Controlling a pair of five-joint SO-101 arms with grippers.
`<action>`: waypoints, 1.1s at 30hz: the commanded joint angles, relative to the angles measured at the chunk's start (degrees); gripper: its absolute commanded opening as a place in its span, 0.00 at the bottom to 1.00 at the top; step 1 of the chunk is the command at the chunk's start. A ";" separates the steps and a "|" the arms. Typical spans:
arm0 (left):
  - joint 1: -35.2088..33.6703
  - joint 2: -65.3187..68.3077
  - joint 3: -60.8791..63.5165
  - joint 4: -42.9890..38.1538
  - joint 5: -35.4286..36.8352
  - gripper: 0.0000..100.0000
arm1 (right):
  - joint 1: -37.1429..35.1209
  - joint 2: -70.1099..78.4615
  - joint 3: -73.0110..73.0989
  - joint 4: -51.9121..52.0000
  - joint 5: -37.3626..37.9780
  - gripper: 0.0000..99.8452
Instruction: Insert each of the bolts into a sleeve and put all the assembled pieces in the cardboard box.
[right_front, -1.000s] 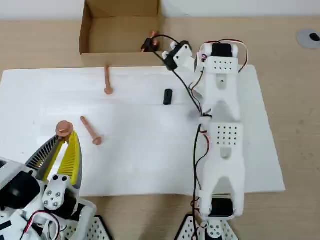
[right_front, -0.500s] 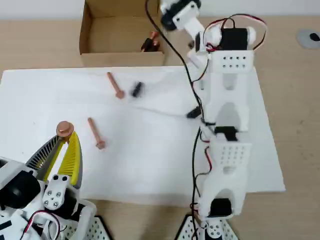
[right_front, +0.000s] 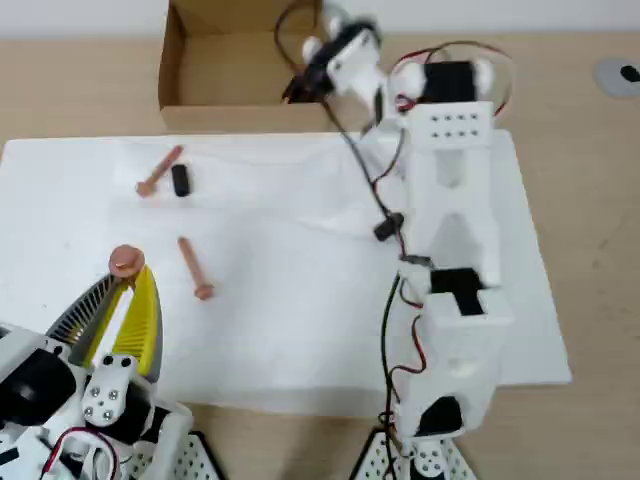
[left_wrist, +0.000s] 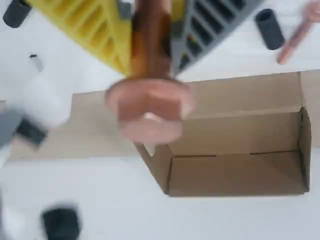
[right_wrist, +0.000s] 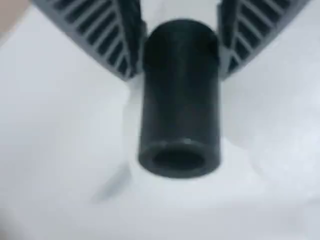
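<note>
Loose sleeve (right_front: 180, 180) has slid toward nine o'clock; left gripper (right_front: 128, 280) clamps a bolt (right_front: 125, 262), right gripper (right_wrist: 179, 65) a second sleeve (right_wrist: 180, 115); insertion pending.

A white sheet (right_front: 300, 300) covers a light wooden table (right_front: 590, 200) bearing what may be a grey grommet (right_front: 617, 76).

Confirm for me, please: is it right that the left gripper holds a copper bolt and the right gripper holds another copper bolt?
Not quite: the right gripper holds a black sleeve, not another copper bolt, as the right wrist view shows. The left gripper does hold a copper bolt.
</note>
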 joint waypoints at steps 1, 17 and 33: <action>-0.88 0.31 -4.04 1.85 -0.44 0.01 | -3.21 -3.56 12.35 0.62 6.15 0.01; -8.35 0.40 -11.69 7.03 -4.92 0.01 | -4.70 10.42 14.90 0.70 16.70 0.03; -10.29 0.57 -13.01 7.03 -5.80 0.05 | -5.05 9.71 14.99 0.79 21.45 0.14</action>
